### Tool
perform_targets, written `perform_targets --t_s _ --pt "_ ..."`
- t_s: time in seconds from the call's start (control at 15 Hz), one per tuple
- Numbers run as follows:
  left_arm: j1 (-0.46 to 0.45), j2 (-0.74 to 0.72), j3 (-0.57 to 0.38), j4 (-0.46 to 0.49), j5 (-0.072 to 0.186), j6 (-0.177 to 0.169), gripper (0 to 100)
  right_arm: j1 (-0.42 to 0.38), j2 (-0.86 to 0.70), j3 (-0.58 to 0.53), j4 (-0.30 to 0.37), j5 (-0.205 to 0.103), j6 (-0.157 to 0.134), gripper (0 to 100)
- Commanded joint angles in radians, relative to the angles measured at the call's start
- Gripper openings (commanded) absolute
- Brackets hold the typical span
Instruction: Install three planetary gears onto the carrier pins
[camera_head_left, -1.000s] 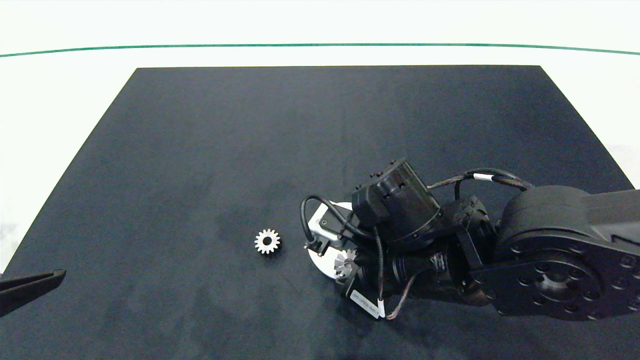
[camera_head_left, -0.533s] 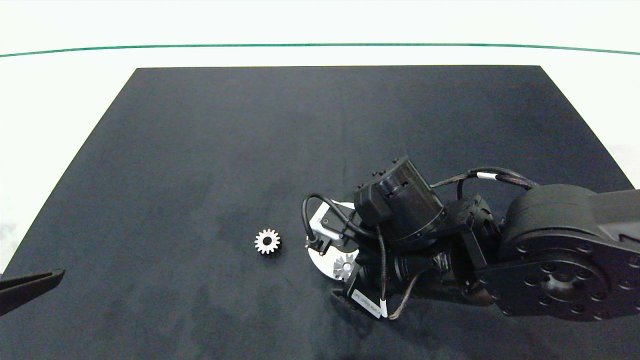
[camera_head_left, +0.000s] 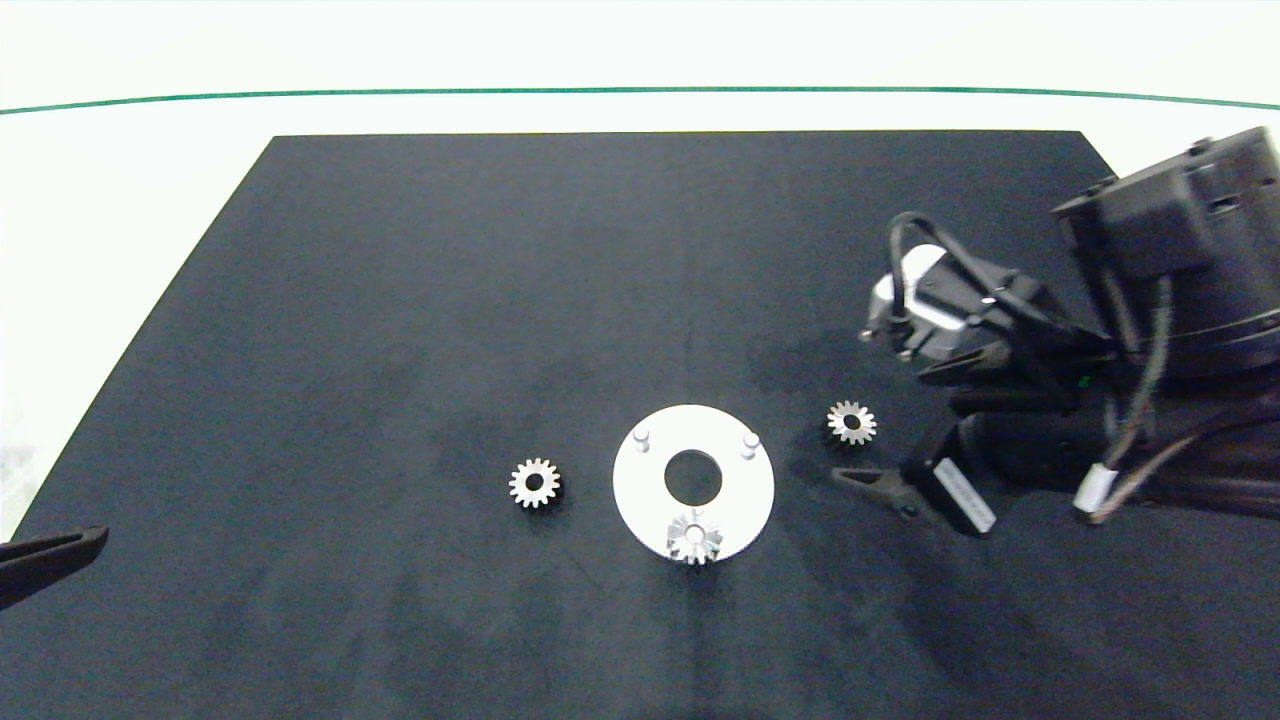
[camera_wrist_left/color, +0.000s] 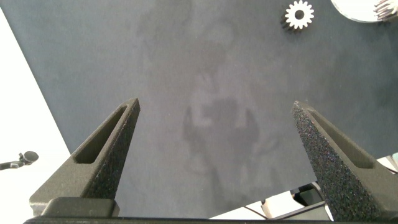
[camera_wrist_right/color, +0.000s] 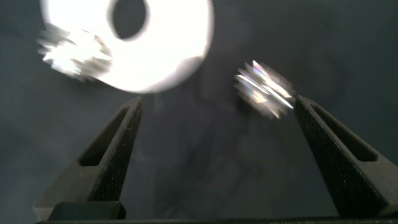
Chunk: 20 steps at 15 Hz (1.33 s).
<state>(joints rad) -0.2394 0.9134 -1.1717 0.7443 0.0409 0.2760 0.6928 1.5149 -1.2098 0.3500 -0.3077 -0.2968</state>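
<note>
The white disc lies mid-table with two bare carrier pins on its far side. One planetary gear sits on the disc's near pin. A second gear lies loose on the mat left of the disc, and a third gear lies loose to its right. My right gripper hovers open just right of that third gear, holding nothing. In the right wrist view the right gripper faces the disc and the loose gear. My left gripper is open and empty at the table's left edge.
A dark mat covers the table, with a white surface and a green line beyond its far edge. The right arm's bulky wrist stands over the mat's right side. The left wrist view shows the left-hand gear far ahead.
The right arm has swung away from over the disc to the right, uncovering the disc, its pins and the right-hand gear. The gear stays on the near pin. The left gripper drew back slightly.
</note>
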Motion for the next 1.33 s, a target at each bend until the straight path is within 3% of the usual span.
perform_targets --t_s 0.07,0.2,0.27,0.33,0.4,0.53,0.8,0.93,1.2,1.33 --pt "-0.001 0.001 0.004 0.01 0.001 0.002 100 -0.153 -0.223 0.138 0.026 0.042 0.004 100" --pt "-0.006 0.001 0.004 0.02 0.001 0.002 100 -0.256 -0.209 0.184 0.009 0.142 0.007 100" --pt "-0.005 0.001 0.004 0.02 0.001 0.002 100 -0.274 -0.199 0.19 0.0 0.159 0.007 100" --pt "-0.005 0.004 0.006 0.02 0.001 0.002 100 -0.308 -0.159 0.22 -0.052 0.208 0.008 100" --pt "-0.006 0.007 0.007 0.02 0.001 0.002 100 -0.311 -0.134 0.23 -0.106 0.217 0.007 100" --pt "-0.008 0.005 0.009 0.02 0.001 0.003 100 -0.318 -0.074 0.228 -0.174 0.216 0.005 100" --pt "-0.006 0.005 0.007 0.02 0.001 0.002 100 -0.286 0.028 0.225 -0.236 0.217 0.008 100" --pt "-0.005 0.005 0.006 0.021 0.001 0.002 100 -0.253 0.074 0.223 -0.287 0.216 0.028 100" --pt "-0.003 0.009 0.004 0.02 0.001 0.002 100 -0.231 0.145 0.13 -0.273 0.214 0.033 100" --pt "-0.001 0.009 0.004 0.02 0.001 0.002 100 -0.231 0.169 0.108 -0.269 0.214 0.05 100"
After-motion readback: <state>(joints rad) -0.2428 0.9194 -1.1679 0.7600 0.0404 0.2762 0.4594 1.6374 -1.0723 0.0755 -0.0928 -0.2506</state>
